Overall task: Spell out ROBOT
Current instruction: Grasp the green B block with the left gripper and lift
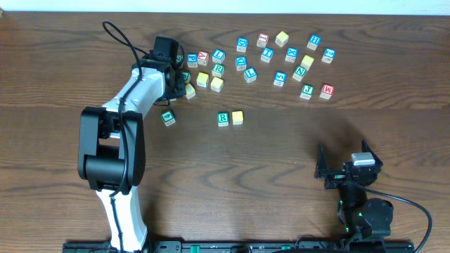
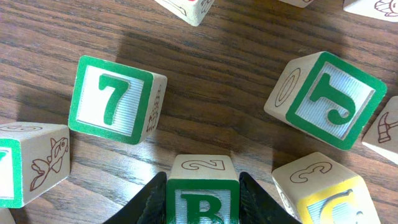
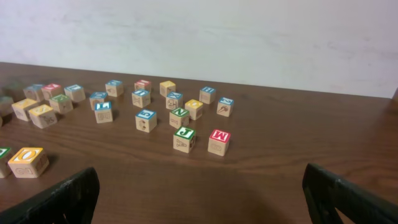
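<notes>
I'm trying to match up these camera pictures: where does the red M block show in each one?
Overhead: red M block, lower right corner of the scattered blocks.
Left wrist: not in view.
Right wrist: red M block, middle of the picture.
Shared landmark: green J block right beside it.

pale wooden b cube (image 2: 202, 193) with ribbed green print, dark grained wood table (image 2: 205, 87), matt black fingers (image 2: 149, 202)
</notes>
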{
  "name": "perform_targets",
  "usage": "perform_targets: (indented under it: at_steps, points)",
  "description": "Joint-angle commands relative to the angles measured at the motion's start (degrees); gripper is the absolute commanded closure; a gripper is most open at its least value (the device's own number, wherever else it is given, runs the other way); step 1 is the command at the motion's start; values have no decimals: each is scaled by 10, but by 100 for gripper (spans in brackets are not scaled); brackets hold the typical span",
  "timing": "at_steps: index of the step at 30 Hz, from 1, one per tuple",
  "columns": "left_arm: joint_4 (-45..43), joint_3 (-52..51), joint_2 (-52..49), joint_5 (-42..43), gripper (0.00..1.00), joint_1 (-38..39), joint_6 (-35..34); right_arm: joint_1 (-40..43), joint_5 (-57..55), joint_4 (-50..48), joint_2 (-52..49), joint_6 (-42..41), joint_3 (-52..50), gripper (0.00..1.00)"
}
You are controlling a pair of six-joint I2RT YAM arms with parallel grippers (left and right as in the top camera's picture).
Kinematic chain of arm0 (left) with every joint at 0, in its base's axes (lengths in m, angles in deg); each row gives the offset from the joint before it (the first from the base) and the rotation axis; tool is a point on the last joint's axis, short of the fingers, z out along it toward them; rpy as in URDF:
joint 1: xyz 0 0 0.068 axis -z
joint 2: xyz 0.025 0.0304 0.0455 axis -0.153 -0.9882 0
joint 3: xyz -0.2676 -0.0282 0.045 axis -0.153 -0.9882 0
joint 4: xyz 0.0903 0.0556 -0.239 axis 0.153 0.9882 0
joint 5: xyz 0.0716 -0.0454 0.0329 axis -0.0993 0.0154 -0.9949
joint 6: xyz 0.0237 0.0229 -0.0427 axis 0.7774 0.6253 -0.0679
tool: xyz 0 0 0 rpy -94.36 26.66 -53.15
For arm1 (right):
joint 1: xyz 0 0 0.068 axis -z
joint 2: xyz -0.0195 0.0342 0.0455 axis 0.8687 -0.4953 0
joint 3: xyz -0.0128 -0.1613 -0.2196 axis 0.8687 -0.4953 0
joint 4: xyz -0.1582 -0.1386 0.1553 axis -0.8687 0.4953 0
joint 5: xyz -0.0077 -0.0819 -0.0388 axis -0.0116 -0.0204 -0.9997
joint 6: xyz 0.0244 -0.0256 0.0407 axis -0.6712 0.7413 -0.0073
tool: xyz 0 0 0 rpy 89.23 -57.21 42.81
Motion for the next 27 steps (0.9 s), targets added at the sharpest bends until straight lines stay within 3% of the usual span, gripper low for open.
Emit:
perform_targets:
  at_steps: [1,18,27]
  points:
    - [6,-3,4,-7,68,-2,5,-3,1,2,3,-8,-1,1]
    - [35,-3,133,-7,71,7,5,-3,1,2,3,-8,-1,1]
    - [60,-3,162,-7,71,127,-32,-3,1,2,3,-8,-1,1]
